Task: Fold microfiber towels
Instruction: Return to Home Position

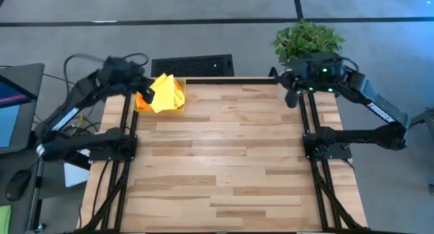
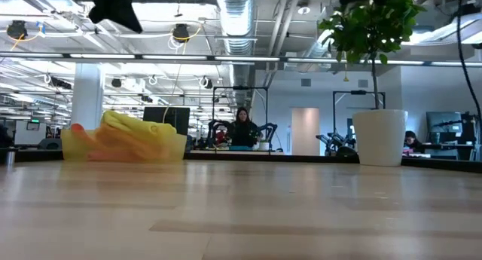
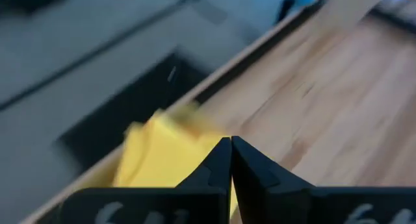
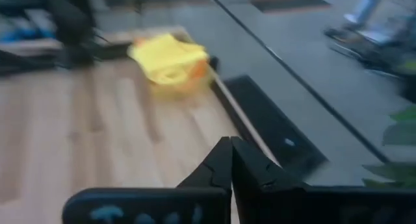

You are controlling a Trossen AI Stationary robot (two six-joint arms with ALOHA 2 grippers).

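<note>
Left pincer: clenched, the two dark fingers pressed tip to tip with nothing between them. It hangs high above the bin.
Directly below it: a rigid translucent yellow plastic bin. A bright yellow microfiber towel is heaped on top and pokes above the rim.
Under that: an orange microfiber towel peeks out on the side nearest the pincer.
Right pincer: also clenched and empty, well apart from the bin at the opposite far corner, beside a leafy green plant in a white pot.
Beyond both: the pale wooden plank tabletop. I see no cloth lying outside the bin.
Step, my guess: folding looks done, and the arms just need to park.
How to do it well: lift the left pincer straight up first, then swing back, fingers kept closed.
Watch out: that towel pile is floppy and tall, so a low sideways exit could snag it and drag it out.
</note>
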